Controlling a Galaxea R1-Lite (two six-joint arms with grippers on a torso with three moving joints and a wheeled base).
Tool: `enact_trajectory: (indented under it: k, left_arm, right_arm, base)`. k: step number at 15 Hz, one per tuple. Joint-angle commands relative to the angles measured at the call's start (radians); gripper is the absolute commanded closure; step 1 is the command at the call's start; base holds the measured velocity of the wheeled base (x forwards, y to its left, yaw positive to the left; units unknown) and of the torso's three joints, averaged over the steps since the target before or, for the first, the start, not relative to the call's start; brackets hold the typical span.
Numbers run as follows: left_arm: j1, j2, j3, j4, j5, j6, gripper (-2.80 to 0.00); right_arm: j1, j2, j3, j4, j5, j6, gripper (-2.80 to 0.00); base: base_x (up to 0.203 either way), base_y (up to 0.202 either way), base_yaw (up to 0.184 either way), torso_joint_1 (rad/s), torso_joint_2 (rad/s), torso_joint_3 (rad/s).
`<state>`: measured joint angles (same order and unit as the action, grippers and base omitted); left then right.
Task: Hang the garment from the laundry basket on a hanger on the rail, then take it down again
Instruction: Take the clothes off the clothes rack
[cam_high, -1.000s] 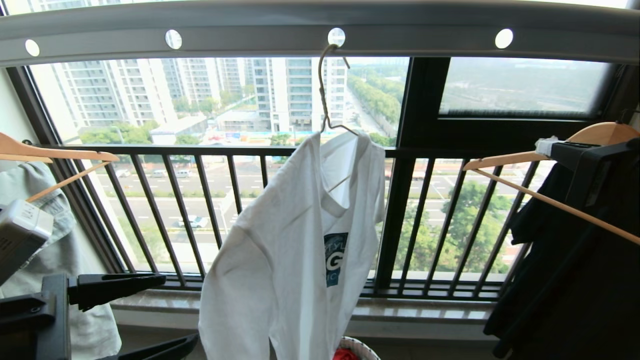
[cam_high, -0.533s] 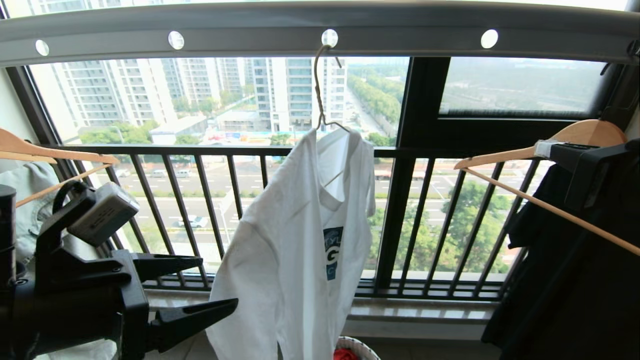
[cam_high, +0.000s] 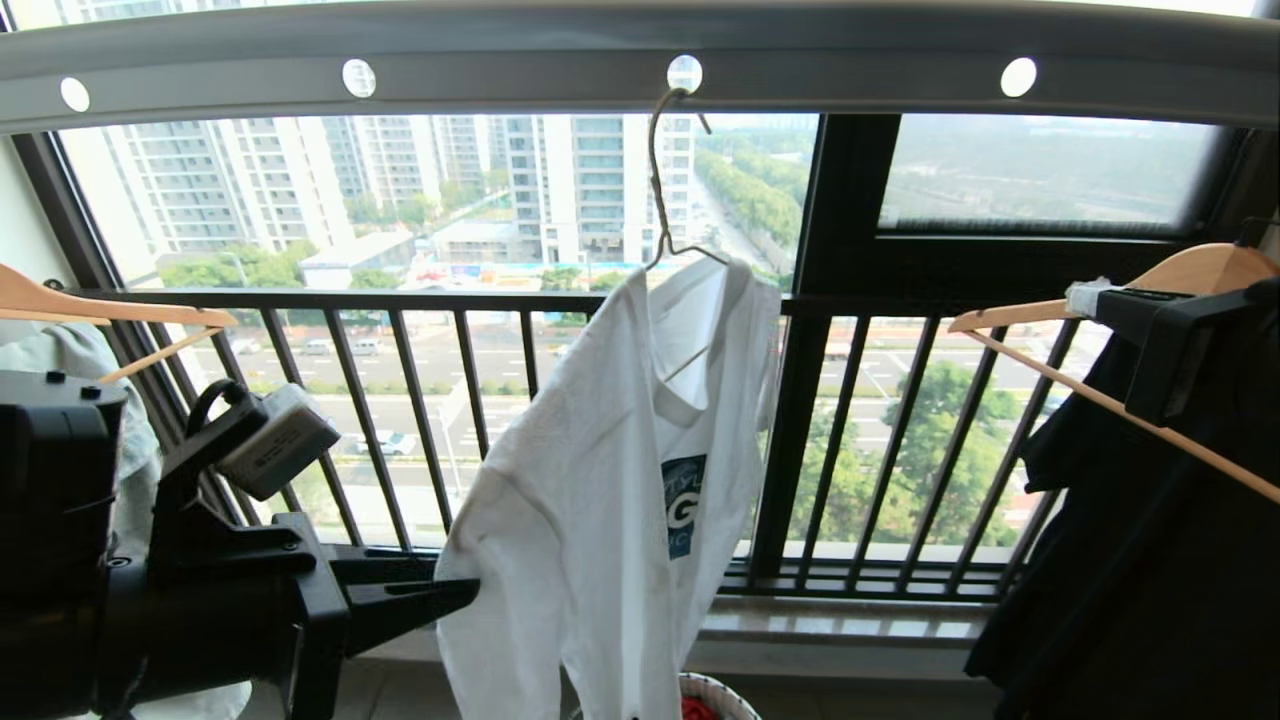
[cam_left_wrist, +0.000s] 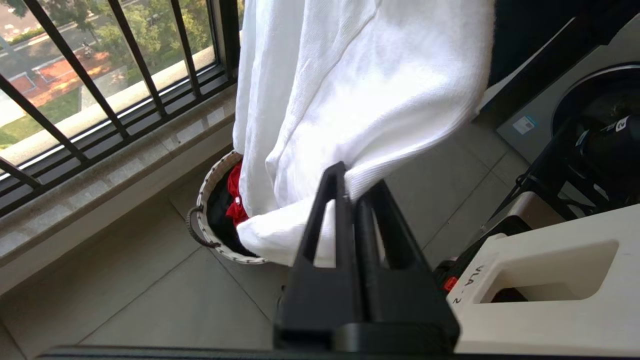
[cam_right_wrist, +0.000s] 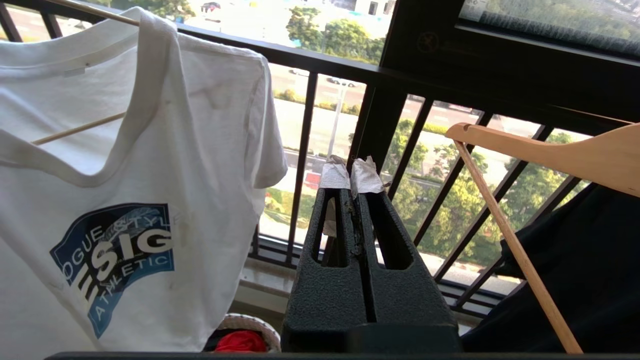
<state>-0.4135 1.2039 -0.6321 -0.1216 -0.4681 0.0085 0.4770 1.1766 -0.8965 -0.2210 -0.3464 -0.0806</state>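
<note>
We count one white short-sleeved T-shirt (cam_high: 600, 480) with a dark blue chest print, on one thin cream wire hanger (cam_high: 665, 180) hooked through a hole in the long grey perforated metal rail (cam_high: 640, 45); four round holes show. Two thicker wooden hangers: one at far left (cam_high: 110, 310), one at right (cam_high: 1150, 290) over a black garment (cam_high: 1150, 560). One small round white woven basket (cam_left_wrist: 212, 210) sits on the floor under the shirt. Head view catches only the basket rim plus a red scrap; left wrist view shows the basket's side, dark handle and the red cloth (cam_left_wrist: 234, 192) inside. Right wrist view alone makes the print lettering readable. Left gripper (cam_left_wrist: 352, 187), low left, has its black fingers pinched onto the shirt's near sleeve edge, fabric bunched between the tips. Right gripper (cam_right_wrist: 351, 175), up beside the right wooden hanger, has its taped tips clamped together, gripping nothing.
</note>
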Motion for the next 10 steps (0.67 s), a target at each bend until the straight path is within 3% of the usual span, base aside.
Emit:
enact_trajectory:
  k: [1,7,10]
  left_arm:
    - [-0.01,0.013,0.006,-0.037,-0.003,-0.001,0.0]
    - [-0.011,-0.053,0.078,-0.082,0.009,-0.021,0.0]
    - [-0.009,-0.112,0.136,-0.069,0.073,-0.019,0.0]
  right_arm:
    - [0.0,0.002,0.001,-0.001,-0.002,-0.001,0.0]
    - [0.0,-0.002,0.0,-0.001,-0.002,-0.001,0.0]
    - [0.0,-0.002,0.0,-0.001,-0.002,-0.001,0.0]
  base:
    - [0.0,0.0,0.0,0.0,0.0,0.0]
    - [0.0,0.0,0.0,0.0,0.0,0.0]
    - [0.0,0.0,0.0,0.0,0.0,0.0]
